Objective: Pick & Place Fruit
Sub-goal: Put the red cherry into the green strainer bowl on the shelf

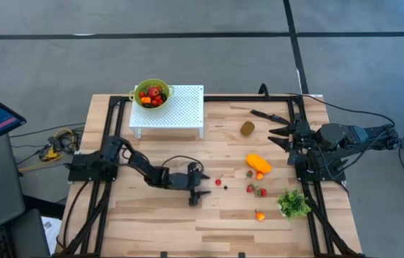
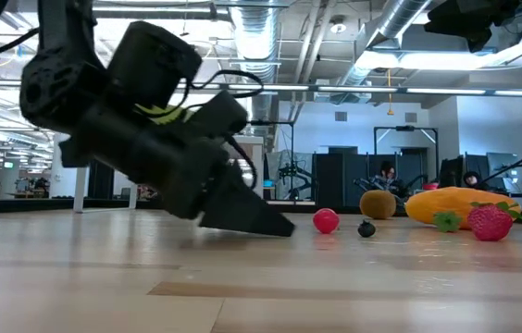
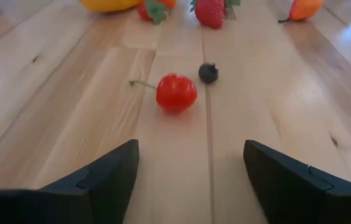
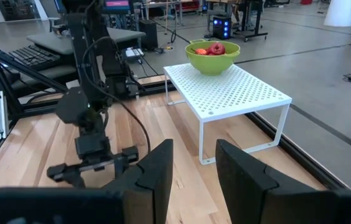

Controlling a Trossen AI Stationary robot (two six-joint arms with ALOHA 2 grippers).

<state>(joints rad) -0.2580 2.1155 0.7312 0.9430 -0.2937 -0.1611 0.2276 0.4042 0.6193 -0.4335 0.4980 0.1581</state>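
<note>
Now, the left gripper (image 1: pixel 203 184) sits low over the wooden table (image 1: pixel 159 222), jaws spread wide and holding nothing; the left wrist view shows bare wood between its two fingers (image 3: pixel 104 180), with a red cherry (image 3: pixel 176 92) lying just ahead, stem trailing; a small dark berry (image 3: pixel 208 73) rests just beyond it, near but apart.

Over on the white perforated rack (image 1: pixel 180 107) stands the green bowl (image 1: pixel 150 102), and it already holds several red and orange pieces; so part of the job looks done, though plenty is left.

Still on the table: the elongated orange fruit (image 1: pixel 258 163) towards the right side; the brownish kiwi-like oval (image 1: pixel 247 128) further back, well apart from it; a strawberry (image 1: pixel 251 188) with another small piece just beside it; a little orange piece (image 1: pixel 259 215) close to the green leafy bunch (image 1: pixel 294 203), which is not part of the haul; a black knife (image 1: pixel 268 115) lies near the far right edge.

The right gripper (image 1: pixel 275 137) waits at the table's right side, near the kiwi-like oval; its jaws stand a little apart and empty in its own wrist view.

My read: somewhere around midway or less; the cherry is the likely next pick, and being round it may roll if nudged off-centre.
</note>
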